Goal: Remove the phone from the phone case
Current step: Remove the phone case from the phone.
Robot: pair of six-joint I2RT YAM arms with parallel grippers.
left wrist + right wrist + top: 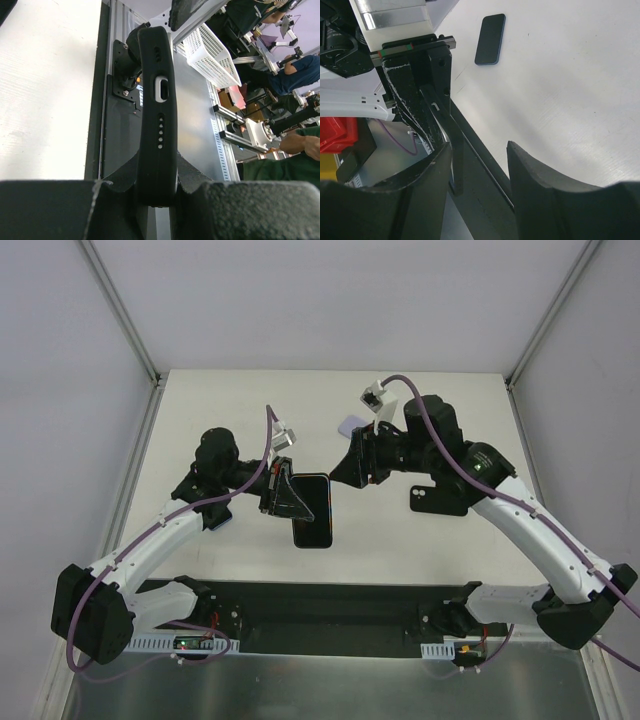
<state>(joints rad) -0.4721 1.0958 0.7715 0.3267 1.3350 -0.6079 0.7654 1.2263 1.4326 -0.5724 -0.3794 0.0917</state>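
**Case Clamped, Phone Not Yet Out**

My left gripper is closed on the black phone case, pinching it front and back and holding it above the table near the middle of the workspace. From the left wrist, the case stands edge-on between my fingers, and the edge with the port cutout and speaker holes runs away from them. I grip at the middle of one long side so the rest of the rim is free for the other arm. The glossy face of the phone shows from above, and I judge it to be seated in the case, so the extraction is not yet done. My right gripper, jaws apart and empty, hangs just beside the case's far end, placed to push or peel there. I cannot tell whether it is touching. A second dark phone lies flat on the table, and a black slab with two round holes lies beneath my right arm.
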